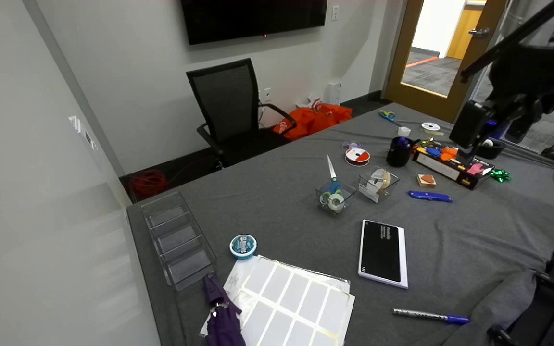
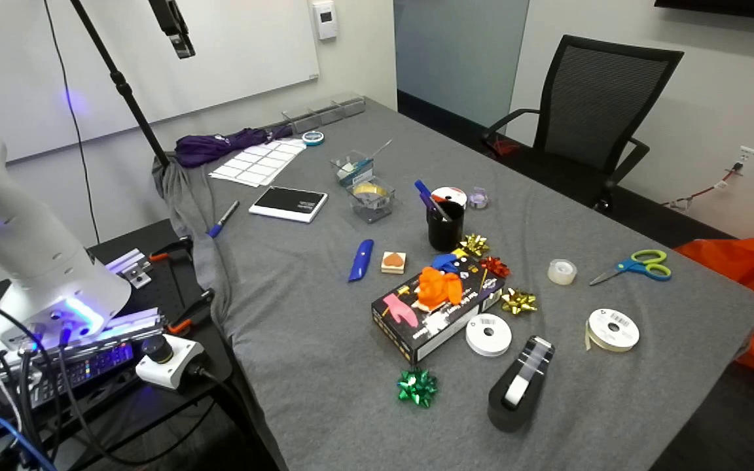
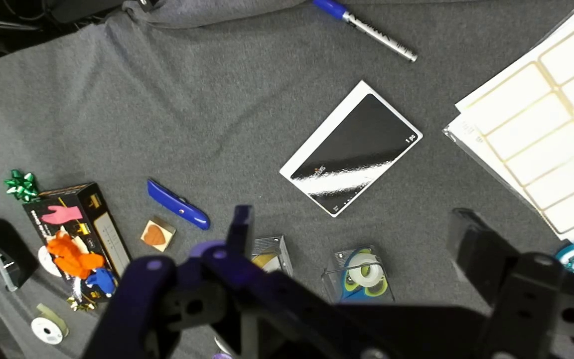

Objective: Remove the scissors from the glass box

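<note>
The scissors (image 1: 333, 184) stand tilted in the glass box (image 1: 349, 193), blue and lime-green handles down and silvery blades sticking up out of it. A whitish tape roll (image 1: 336, 202) lies in the same box against the handles. The box (image 2: 344, 162) and scissors (image 2: 359, 171) also show in an exterior view. In the wrist view the handles (image 3: 356, 294) show in the box (image 3: 333, 285); the blades are hidden behind my gripper. My gripper (image 3: 355, 212) is open and empty, high above the table, its fingers apart on either side of the box in the wrist view.
A second clear box (image 2: 374, 204) with a tape roll stands close beside the glass box. A black pen cup (image 2: 446, 229), a glove box (image 2: 426, 314), a blue cutter (image 2: 361, 260) and a black-and-white package (image 2: 290, 203) lie around. Other scissors (image 2: 642, 265) lie at the far edge.
</note>
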